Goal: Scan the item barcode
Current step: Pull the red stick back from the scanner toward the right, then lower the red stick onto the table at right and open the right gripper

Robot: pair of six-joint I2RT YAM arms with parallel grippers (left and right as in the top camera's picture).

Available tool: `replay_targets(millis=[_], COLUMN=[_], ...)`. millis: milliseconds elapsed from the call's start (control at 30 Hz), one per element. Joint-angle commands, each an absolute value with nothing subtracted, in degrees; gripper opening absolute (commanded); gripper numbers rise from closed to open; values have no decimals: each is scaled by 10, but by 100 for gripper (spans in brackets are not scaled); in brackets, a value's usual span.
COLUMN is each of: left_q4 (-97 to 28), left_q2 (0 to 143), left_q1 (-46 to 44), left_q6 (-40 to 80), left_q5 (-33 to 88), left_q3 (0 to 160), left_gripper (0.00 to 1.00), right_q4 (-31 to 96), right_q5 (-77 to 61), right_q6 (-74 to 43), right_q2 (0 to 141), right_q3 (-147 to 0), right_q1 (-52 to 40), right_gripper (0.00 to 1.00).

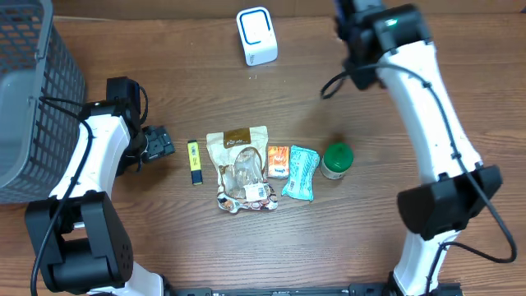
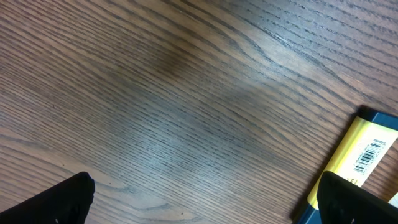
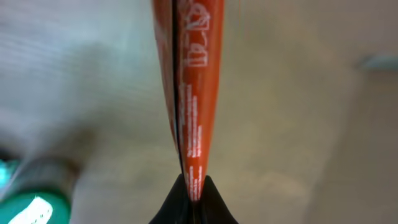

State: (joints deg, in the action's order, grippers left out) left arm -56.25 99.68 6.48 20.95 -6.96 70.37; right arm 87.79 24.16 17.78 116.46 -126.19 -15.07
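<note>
Starting at my left, the risk is small. My left end effector (image 2: 205, 208) hangs low over the bare surface (image 1: 164, 49) with its jaws spread fully and nothing between them. The yellow pack (image 2: 364, 152) lies just beside its right finger, barcode up. A careless shift on that side would nudge it out of line.

The larger risk, as I judge it, is on my right. The white scanner (image 1: 256, 35) stands at the far edge of the surface. The item to be scanned, an orange packet (image 3: 198, 93), is up in the air to the right of it, not lying on the surface. I hold it only by one thin edge, so it could flop or slide out of the pinch. I also see it edge-on and cannot tell which face carries the barcode. If that face points away from the scanner window, the scan will fail.

My right end effector (image 3: 193, 190) is clenched tight on the packet's lower edge, fingertips nearly meeting. The green-lidded jar (image 3: 28, 202) sits blurred below.
</note>
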Motion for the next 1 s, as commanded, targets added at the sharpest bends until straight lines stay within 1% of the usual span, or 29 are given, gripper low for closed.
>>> replay_targets(millis=[0, 133, 200, 467, 500, 533, 567, 633, 667, 767, 833, 967], left_q4=[-563, -563, -563, -563, -563, -563, -563, -563, -563, -563, -563, -563], left_q2=[1000, 1000, 1000, 1000, 1000, 1000, 1000, 1000, 1000, 1000, 1000, 1000], left_q1=[63, 63, 63, 63, 63, 63, 63, 63, 63, 63, 63, 63], left_q6=[203, 203, 203, 203, 203, 203, 203, 203, 203, 203, 203, 203], left_q5=[-75, -75, -75, -75, -75, -75, -75, -75, -75, -75, -75, -75], left_q3=[702, 702, 702, 702, 702, 702, 702, 702, 702, 702, 702, 702], left_gripper=[100, 100, 100, 100, 100, 100, 100, 100, 100, 100, 100, 100], right_q4=[897, 874, 839, 692, 671, 655, 639, 620, 618, 620, 633, 695], right_q5=[77, 41, 36, 24, 24, 24, 23, 22, 22, 25, 24, 11], right_q6=[145, 145, 146, 150, 150, 149, 149, 147, 147, 147, 141, 71], right_q2=[1179, 1179, 1179, 1179, 1179, 1179, 1179, 1179, 1179, 1178, 1178, 1171], right_q3=[-1213, -1133, -1080, -910, -893, -881, -872, -860, -859, -865, -886, -964], right_q1=[-74, -1, 34, 103, 107, 109, 110, 110, 110, 110, 109, 108], right_gripper=[3, 3, 3, 4, 9, 16, 25, 33, 45, 52, 53, 55])
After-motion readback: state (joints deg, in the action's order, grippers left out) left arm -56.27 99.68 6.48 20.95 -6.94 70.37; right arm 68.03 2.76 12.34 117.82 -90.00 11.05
